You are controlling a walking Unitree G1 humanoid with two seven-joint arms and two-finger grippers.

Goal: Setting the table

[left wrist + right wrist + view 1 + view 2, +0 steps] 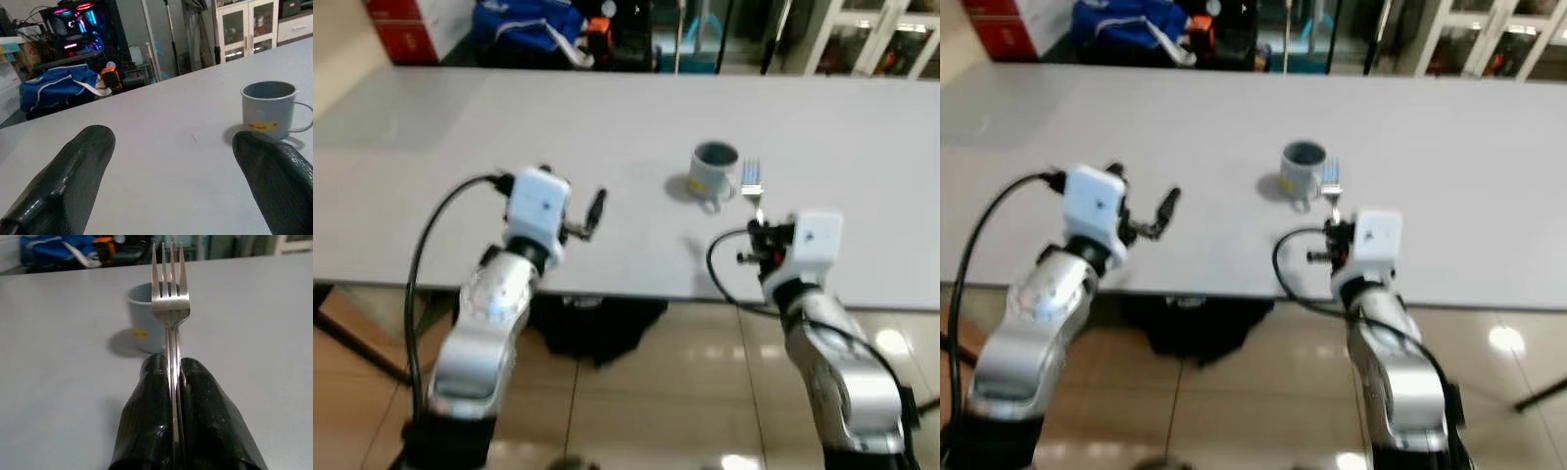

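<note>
Above the near edge of the worktop (pixel 862 147), the right gripper (pixel 173 382) was clamped on a fork's (pixel 170 308) handle, tines pointing far. Thin, stiff and slick, the fork looked liable to twist; the grip sat low on the handle. A mug (pixel 713 174) stood just beyond, in its way. The left gripper (pixel 171 176) hovered apart, empty.

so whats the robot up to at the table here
It is setting the table. The right gripper is shut on a fork, held out over the white table with its tines pointing toward a grey mug standing just ahead. The left gripper is open, holding nothing, and hovers above the table's near edge off to the mug's left.
</note>
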